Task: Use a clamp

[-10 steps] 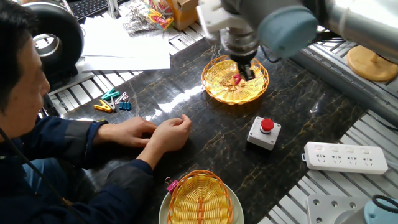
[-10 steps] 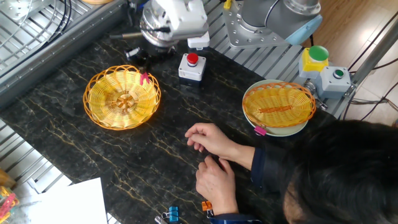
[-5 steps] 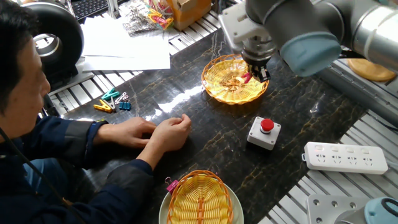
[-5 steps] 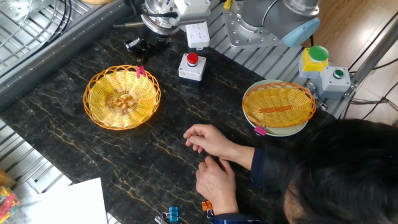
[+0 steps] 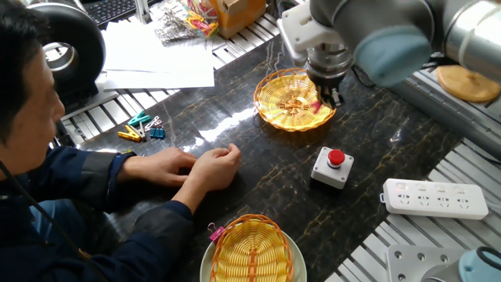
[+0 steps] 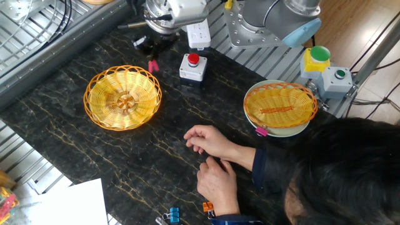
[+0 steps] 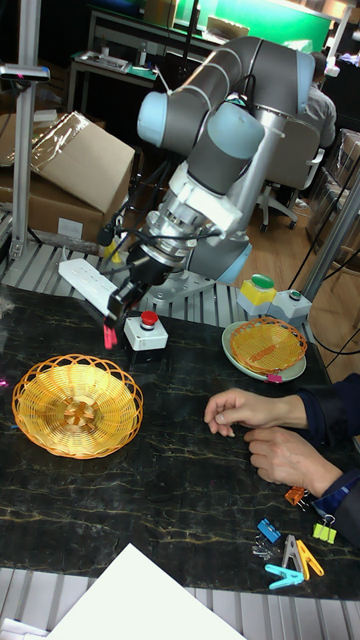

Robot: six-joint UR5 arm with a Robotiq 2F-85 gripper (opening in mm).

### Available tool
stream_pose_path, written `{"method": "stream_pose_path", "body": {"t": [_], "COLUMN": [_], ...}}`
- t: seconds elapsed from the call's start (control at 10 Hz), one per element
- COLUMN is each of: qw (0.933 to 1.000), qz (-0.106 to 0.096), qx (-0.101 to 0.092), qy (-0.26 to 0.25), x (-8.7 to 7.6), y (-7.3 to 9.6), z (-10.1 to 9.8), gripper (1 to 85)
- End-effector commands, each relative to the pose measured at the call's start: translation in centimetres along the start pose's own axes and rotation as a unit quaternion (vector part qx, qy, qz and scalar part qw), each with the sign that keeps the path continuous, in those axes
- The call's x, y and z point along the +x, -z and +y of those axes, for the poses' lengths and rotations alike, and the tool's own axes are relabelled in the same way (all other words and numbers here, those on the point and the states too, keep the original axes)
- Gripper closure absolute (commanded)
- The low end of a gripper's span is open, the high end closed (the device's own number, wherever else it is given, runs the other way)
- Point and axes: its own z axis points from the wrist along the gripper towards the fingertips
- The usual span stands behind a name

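The clamp (image 6: 153, 65) is a small red peg-like clip hanging from my gripper (image 6: 150, 51), which is shut on its upper end. It hangs just outside the rim of the round yellow wicker basket (image 6: 123, 98), on the side toward the red button box. In one fixed view the clamp (image 5: 318, 104) shows at the right rim of the basket (image 5: 286, 102), under the gripper (image 5: 330, 95). The tall fixed view has the clamp (image 7: 109, 337) in the air below the gripper (image 7: 119, 310), above the table and beyond the basket (image 7: 77, 407).
A grey box with a red button (image 6: 192, 67) stands beside the clamp. A second wicker basket (image 6: 280, 106) sits on a plate with a pink clip (image 6: 260, 131) on its rim. A person's hands (image 6: 212, 156) rest mid-table. Small coloured clips (image 5: 141, 129) and a power strip (image 5: 434, 197) lie nearby.
The gripper moved level from above the basket and carried the red clamp out over its rim toward the button box. The person's hands stayed still.
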Motion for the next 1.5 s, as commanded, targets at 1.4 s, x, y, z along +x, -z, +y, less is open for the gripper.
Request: {"method": "stream_pose_path", "body": {"t": [1.4], "qw": [0.9907], "qz": [0.054], "qx": [0.070], "qy": [0.103], "x": [1.7], "y": [-4.1], "z": [-2.9], "gripper": [84.7]}}
